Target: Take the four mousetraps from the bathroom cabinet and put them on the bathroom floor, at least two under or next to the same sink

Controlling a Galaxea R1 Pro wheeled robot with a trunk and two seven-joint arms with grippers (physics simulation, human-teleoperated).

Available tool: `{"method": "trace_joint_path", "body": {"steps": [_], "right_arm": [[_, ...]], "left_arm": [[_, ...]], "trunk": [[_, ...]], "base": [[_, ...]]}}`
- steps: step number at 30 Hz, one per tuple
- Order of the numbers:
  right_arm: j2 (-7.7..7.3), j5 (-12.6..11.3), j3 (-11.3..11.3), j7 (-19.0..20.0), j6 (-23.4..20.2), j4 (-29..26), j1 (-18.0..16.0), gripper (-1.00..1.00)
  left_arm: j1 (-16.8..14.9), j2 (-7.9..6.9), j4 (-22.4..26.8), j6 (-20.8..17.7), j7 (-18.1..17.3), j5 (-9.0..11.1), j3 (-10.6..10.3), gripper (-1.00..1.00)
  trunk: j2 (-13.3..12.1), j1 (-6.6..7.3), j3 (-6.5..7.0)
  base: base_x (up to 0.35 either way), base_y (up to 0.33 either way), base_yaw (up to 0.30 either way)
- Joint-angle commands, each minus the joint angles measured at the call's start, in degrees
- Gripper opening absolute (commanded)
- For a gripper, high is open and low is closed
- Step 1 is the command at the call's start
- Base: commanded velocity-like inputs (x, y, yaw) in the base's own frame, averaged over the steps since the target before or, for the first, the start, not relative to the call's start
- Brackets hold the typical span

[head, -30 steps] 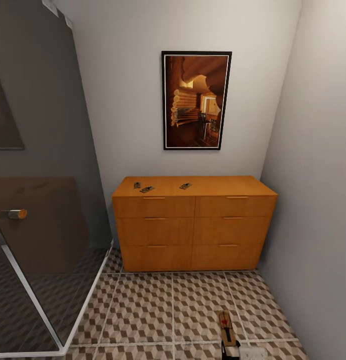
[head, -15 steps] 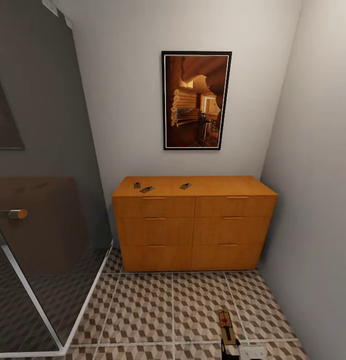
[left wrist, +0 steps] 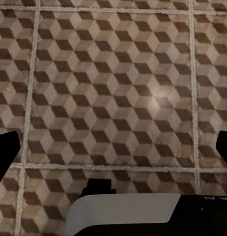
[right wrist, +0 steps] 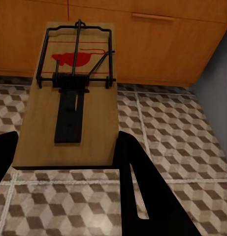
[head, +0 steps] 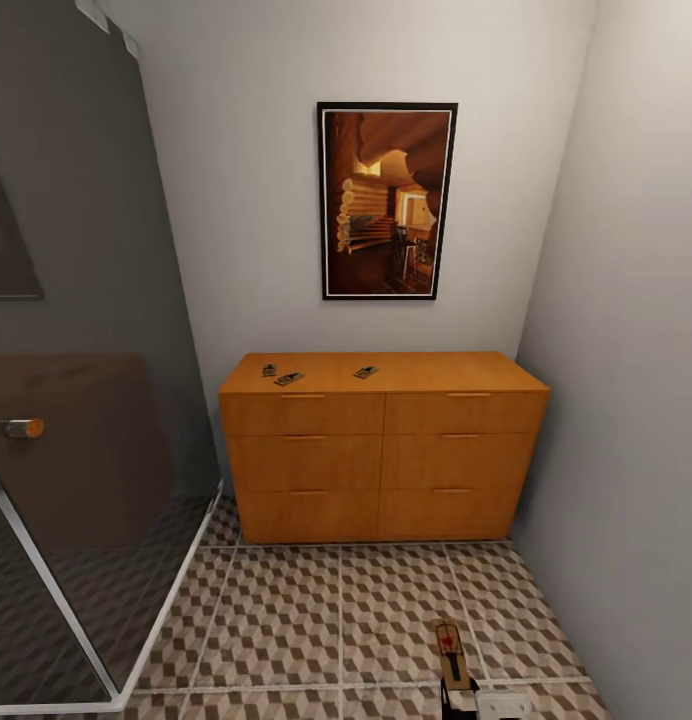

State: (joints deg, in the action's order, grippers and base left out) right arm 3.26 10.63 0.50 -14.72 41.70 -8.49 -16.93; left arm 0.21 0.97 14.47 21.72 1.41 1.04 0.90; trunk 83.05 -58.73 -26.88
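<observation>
1. The right claw (right wrist: 69, 162) is closed on a mousetrap (right wrist: 71, 98), a flat wooden board with a black wire bar and a red mouse print, held out over the bathroom floor (head: 316, 610).
2. In the head view that held mousetrap (head: 449, 651) shows low down, near the right wall, with the right claw (head: 456, 690) just beneath it.
3. Three more mousetraps lie on the flat top of the cabinet (head: 381, 460): two close together by its left rear corner (head: 270, 370) (head: 288, 379), and a third (head: 365, 372) near the middle of the top, apart from the pair.
4. The cabinet stands against the back wall, its drawers all shut, in the corner by the right wall.
5. The left claw (left wrist: 113, 152) hangs over bare cube-patterned tile with its black fingers (left wrist: 5, 152) spread wide and nothing between them.
6. A framed picture (head: 386, 200) hangs on the wall above the cabinet.
7. A glass shower panel (head: 76, 450) stands to the cabinet's left.
</observation>
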Motion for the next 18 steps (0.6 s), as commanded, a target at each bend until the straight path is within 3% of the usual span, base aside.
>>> {"method": "trace_joint_path", "body": {"steps": [1, 9, 18], "right_arm": [[0.02, 0.4, 0.0, -0.4, 0.1, 0.0, 0.0, -1.00], [0.06, 0.4, 0.0, -0.4, 0.0, 0.1, 0.0, -1.00], [0.08, 0.4, 0.0, -0.4, 0.0, 0.1, 0.0, -1.00]], "left_arm": [[0.0, 0.01, 0.1, 0.1, 0.1, 0.1, 0.1, 1.00], [0.0, -0.14, 0.2, 0.2, 0.1, 0.1, 0.1, 1.00], [0.0, -0.25, 0.5, 0.2, 0.2, 0.1, 0.2, 1.00]], "trunk": [[0.0, 0.00, -0.05], [0.0, 0.00, -0.05], [0.0, 0.00, -0.05]], "base": [[0.000, -0.211, 0.000], [0.000, -0.218, 0.000], [0.000, -0.048, 0.000]]}}
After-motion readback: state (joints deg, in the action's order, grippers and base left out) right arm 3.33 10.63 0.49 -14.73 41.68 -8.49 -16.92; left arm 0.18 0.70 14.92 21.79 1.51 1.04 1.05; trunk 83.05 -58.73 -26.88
